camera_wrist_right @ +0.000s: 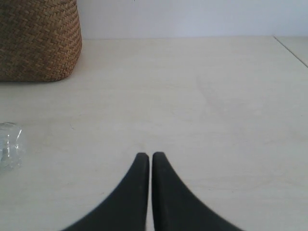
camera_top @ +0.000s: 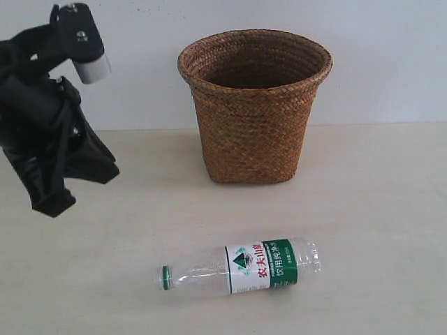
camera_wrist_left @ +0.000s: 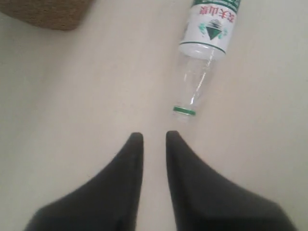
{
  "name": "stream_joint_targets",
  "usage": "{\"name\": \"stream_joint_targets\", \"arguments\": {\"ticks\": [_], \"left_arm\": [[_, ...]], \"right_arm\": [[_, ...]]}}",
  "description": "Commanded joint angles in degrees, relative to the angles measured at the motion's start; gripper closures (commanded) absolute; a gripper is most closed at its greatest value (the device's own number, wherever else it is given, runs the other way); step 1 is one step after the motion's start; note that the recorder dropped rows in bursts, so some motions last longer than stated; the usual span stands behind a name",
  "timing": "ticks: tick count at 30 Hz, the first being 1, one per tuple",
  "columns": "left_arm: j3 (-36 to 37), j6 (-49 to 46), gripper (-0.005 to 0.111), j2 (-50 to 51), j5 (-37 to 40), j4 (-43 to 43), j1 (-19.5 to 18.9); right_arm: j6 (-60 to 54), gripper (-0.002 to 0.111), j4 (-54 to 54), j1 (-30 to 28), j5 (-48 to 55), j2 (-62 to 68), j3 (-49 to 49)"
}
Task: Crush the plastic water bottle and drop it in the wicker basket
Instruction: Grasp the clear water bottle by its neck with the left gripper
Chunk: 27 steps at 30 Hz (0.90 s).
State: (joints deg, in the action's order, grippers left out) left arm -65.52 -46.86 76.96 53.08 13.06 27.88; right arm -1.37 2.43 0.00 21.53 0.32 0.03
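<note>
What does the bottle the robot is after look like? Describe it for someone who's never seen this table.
Start at the big brown wicker basket at the back of the pale table. In front of it, not touching, the plastic water bottle lies on its side. It alone is clear, with a green cap and a white-and-green label bearing red characters.

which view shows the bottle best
The exterior view: the whole bottle lies on its side, cap to base, label facing the camera. The left wrist view cuts off its base end. The right wrist view catches only its clear base at the frame edge.
</note>
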Motion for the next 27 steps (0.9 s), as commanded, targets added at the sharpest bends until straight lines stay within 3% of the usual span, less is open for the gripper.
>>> {"name": "stream_joint_targets", "arguments": {"ticks": [1,3,6,10,14,19,27], "left_arm": [[4.14,-10.72,0.058,1.45,0.42,5.47,0.16],[6.54,-16.16,0.034,2.14,-1.60,8.16,0.16],[10.13,-20.02,0.021,3.44,-6.70,10.33,0.16],[13.63,-26.58,0.022,5.76,-11.97,10.66,0.16],[16.28,-33.26,0.022,9.47,-17.22,12.16,2.93],[16.63,-33.50,0.022,17.07,-21.17,13.16,5.21],[16.63,-33.50,0.022,26.20,-32.08,15.00,5.32]], "right_arm": [[-0.03,0.108,0.08,-0.02,-0.29,-0.32,-0.03],[-0.03,0.108,0.08,-0.02,-0.40,-0.32,-0.03],[-0.03,0.108,0.08,-0.02,-0.27,-0.32,-0.03],[-0.03,0.108,0.08,-0.02,-0.27,-0.32,-0.03],[-0.03,0.108,0.08,-0.02,-0.27,-0.32,-0.03],[-0.03,0.108,0.08,-0.02,-0.27,-0.32,-0.03],[-0.03,0.108,0.08,-0.02,-0.27,-0.32,-0.03]]}}
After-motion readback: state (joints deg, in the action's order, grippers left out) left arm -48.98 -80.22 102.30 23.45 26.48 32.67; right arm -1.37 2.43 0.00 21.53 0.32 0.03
